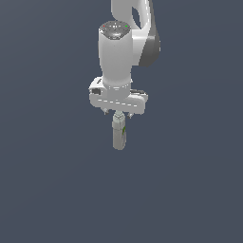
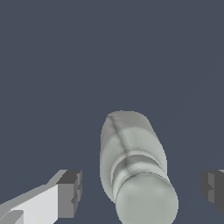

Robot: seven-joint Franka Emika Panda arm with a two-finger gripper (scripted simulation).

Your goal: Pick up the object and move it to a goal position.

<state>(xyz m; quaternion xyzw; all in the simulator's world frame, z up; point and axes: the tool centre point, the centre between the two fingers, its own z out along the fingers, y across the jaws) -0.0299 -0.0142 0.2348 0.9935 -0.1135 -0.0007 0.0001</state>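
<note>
The pale grey-white bottle (image 1: pixel 118 136) shows just under the white gripper (image 1: pixel 118 114) in the exterior view, with a small green patch on its side. In the wrist view the bottle (image 2: pixel 131 148) lies between the two dark finger pads (image 2: pixel 70 192), its capped neck nearest the camera and its rounded base farther off. The gripper (image 2: pixel 140 194) is open, with a gap between each pad and the bottle's neck. Whether the bottle rests on the floor or stands is unclear.
The dark blue-grey floor (image 1: pixel 47 190) fills both views. The white arm (image 1: pixel 116 52) rises above the gripper to the frame's top. No other objects or goal marker show.
</note>
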